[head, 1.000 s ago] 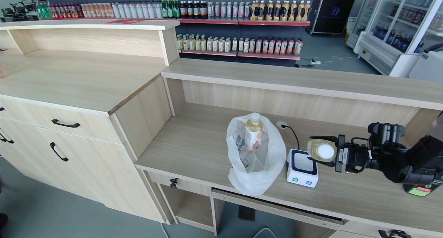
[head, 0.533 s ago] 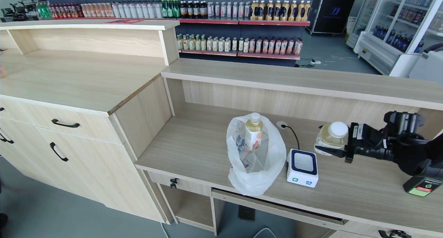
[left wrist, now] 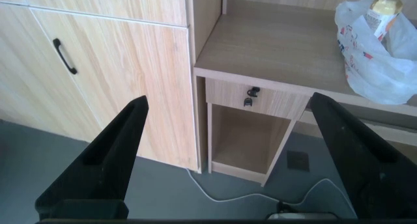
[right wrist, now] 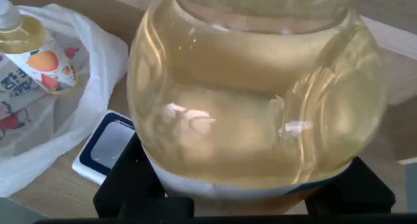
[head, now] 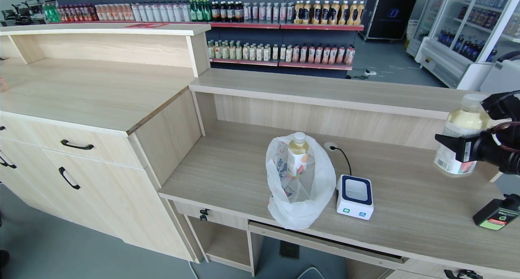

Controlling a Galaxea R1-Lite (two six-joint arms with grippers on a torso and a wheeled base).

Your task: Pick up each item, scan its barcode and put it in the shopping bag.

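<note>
My right gripper [head: 461,147] is shut on a bottle of pale yellow drink [head: 462,137], held upright above the right end of the counter, well to the right of the scanner. The same bottle [right wrist: 254,100] bulges between the dark fingers [right wrist: 130,185] in the right wrist view. The white barcode scanner [head: 354,196] with its dark blue window lies on the counter beside the white shopping bag [head: 300,181], which holds another yellow drink bottle [head: 298,157]. My left gripper [left wrist: 228,152] hangs open beside the counter, above the floor; the bag [left wrist: 378,48] lies far off.
A black bottle lies at the counter's right edge. A cable [head: 343,157] runs from the scanner to a hole in the counter. A raised ledge [head: 345,92] runs behind the work surface. A taller cabinet [head: 81,92] stands to the left.
My right arm has swung the bottle up and to the right, away from the scanner, and turned it from lying cap-forward to upright. Bag and scanner have not moved.
</note>
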